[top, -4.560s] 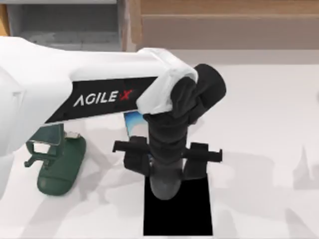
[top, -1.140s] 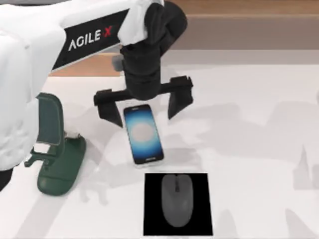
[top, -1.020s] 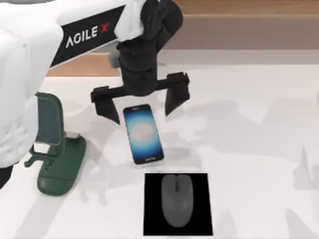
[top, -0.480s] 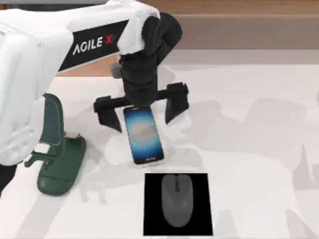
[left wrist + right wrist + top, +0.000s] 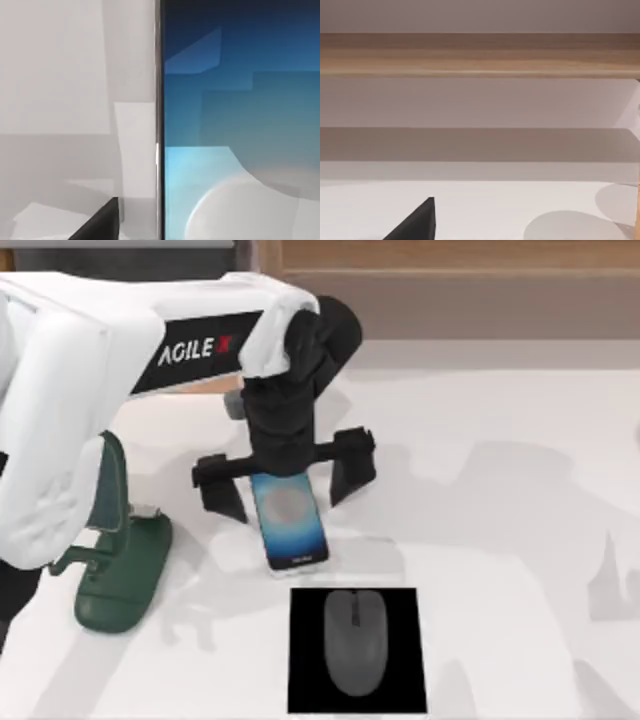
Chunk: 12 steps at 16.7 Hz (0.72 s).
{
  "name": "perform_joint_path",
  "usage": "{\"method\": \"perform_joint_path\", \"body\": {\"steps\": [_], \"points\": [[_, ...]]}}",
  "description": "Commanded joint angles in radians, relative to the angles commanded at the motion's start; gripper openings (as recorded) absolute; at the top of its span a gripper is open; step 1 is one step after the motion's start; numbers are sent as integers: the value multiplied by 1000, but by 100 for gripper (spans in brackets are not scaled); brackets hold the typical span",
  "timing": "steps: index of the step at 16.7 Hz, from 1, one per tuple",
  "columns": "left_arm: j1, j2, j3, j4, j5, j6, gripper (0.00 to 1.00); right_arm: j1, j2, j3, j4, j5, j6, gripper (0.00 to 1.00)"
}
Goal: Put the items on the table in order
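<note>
- Far left of the table: green phone stand, upright; my left arm's white link covers its upper back edge.
- Stand sits well apart from the phone, bare white tabletop between them.
- My left gripper is over the far end of the phone, fingers spread wide, one tip on each side of it, gripping nothing.
- From above I can't tell whether the fingertips touch the table or hang above it.
- Phone lies flat, screen up and lit blue-white, roughly centre-left of the table; my wrist hides its far end.
- Left wrist view: phone screen close up with its silver edge, white tabletop beside it, one dark fingertip at the frame border, apart from the phone edge.
- Just near of the phone: black square pad, fully in the frame, its near edge just inside the border.
- Grey mouse rests in the middle of the pad, clear of the phone.
- Right half of the table carries only arm shadows.
- Behind the table: wood and grey shelf unit, top cut off.
- Right wrist view: shelf boards and tabletop, one dark fingertip at the border; can't tell how far my right gripper is open.
</note>
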State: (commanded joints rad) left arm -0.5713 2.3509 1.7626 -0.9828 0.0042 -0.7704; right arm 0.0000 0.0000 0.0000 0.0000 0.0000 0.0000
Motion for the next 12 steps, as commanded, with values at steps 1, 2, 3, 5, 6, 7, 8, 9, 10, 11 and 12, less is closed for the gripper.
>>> {"method": "perform_joint_path", "body": {"steps": [1,2,3,5,6,7,8,9,10,11,12], "points": [[0,0,0,0,0,0,92,0,0,0,0,0,0,100],[0,0,0,0,0,0,85,0,0,0,0,0,0,100],[0,0,0,0,0,0,77,0,0,0,0,0,0,100],[0,0,0,0,0,0,62,0,0,0,0,0,0,100],[0,0,0,0,0,0,55,0,0,0,0,0,0,100],[0,0,0,0,0,0,47,0,0,0,0,0,0,100],[0,0,0,0,0,0,40,0,0,0,0,0,0,100],[0,0,0,0,0,0,32,0,0,0,0,0,0,100],[0,0,0,0,0,0,25,0,0,0,0,0,0,100],[0,0,0,0,0,0,17,0,0,0,0,0,0,100],[0,0,0,0,0,0,10,0,0,0,0,0,0,100]]}}
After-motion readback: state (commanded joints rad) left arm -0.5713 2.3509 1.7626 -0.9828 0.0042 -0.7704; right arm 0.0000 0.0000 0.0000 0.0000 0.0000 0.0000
